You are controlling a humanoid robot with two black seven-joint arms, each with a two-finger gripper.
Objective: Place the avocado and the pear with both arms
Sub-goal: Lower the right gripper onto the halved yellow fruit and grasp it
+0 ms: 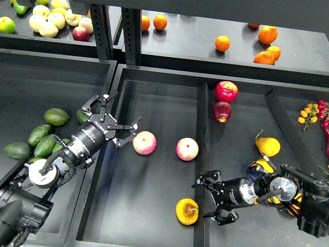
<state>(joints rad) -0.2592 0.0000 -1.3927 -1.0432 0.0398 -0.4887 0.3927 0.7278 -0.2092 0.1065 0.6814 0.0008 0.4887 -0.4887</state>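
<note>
Matt black trays (154,103) hold a smooth yellow-orange pear (186,211) and glossy red apples (226,91).

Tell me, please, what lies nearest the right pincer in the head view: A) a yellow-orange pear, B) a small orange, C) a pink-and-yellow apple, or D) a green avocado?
A: the right pincer, jaws spread, sits just right of the yellow-orange pear in the middle bin, while the apples lie farther up and the avocados are beside the left arm.
</note>
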